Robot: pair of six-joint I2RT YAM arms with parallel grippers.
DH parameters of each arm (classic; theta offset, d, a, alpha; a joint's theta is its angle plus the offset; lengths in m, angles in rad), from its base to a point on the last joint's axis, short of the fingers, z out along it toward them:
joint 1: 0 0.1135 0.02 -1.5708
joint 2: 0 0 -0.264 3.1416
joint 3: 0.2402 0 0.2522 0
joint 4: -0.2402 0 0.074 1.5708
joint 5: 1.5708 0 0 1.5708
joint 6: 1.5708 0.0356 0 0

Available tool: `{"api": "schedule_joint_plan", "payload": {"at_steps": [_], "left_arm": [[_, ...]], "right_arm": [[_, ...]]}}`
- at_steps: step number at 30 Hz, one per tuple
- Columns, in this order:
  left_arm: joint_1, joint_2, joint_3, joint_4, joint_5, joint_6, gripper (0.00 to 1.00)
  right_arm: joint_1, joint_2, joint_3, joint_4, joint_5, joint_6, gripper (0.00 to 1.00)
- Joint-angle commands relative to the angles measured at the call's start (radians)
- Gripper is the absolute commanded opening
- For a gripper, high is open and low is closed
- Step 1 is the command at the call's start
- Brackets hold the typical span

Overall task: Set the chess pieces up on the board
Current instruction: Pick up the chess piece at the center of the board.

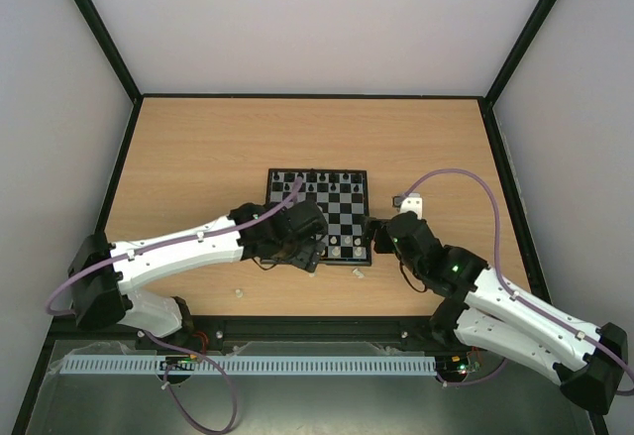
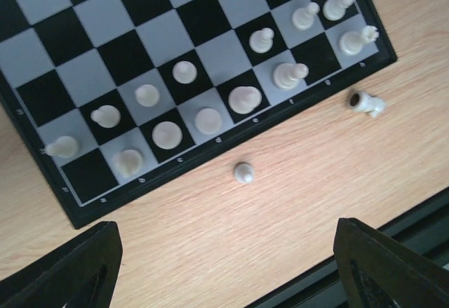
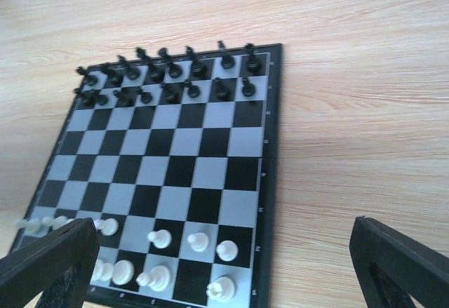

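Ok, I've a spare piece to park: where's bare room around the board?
Free: table beyond the board's far edge; the board's middle rows between black pieces and white pieces. Crowded: near edge, with stray pieces, left pincer, right pincer.

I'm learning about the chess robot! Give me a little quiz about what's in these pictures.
1. True or false: the black chess pieces stand in the middle rows of the board.
2. In the left wrist view, how many white pieces sit off the board on the table? A none, B two, C five.
3. Fill the gap: the left gripper has its jaws ___ and holds nothing.
Key: 1 false, they fill the two far rows. 2 B. 3 open.
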Motion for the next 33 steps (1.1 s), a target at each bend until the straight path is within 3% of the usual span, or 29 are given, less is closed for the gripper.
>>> {"api": "schedule_joint_plan", "payload": {"at_steps": [1,6,10,13,17,23,33], "left_arm": [[-0.037,0.012,-0.029,0.043,-0.006,-0.054,0.86],[-0.071,0.058,-0.051,0.083,-0.003,-0.086,0.83],[-0.075,0.082,-0.076,0.103,-0.006,-0.105,0.79],[-0.075,0.103,-0.083,0.109,-0.015,-0.111,0.71],[-0.078,0.135,-0.089,0.119,-0.012,-0.115,0.57],[-0.09,0.192,-0.102,0.156,0.013,-0.11,0.5],[-0.089,0.291,-0.105,0.21,0.021,-0.085,0.3]], "right_arm": [[-0.026,0.013,0.028,-0.073,0.121,0.05,0.99],[-0.127,0.04,0.02,-0.051,0.038,0.039,0.99],[-0.245,0.075,0.004,-0.011,-0.125,0.014,0.98],[-0.298,0.082,-0.017,0.014,-0.189,0.001,0.98],[-0.318,0.08,-0.028,0.024,-0.214,-0.004,0.99],[-0.323,0.087,-0.032,0.03,-0.23,-0.008,0.98],[-0.323,0.086,-0.032,0.034,-0.239,-0.012,0.98]]}}
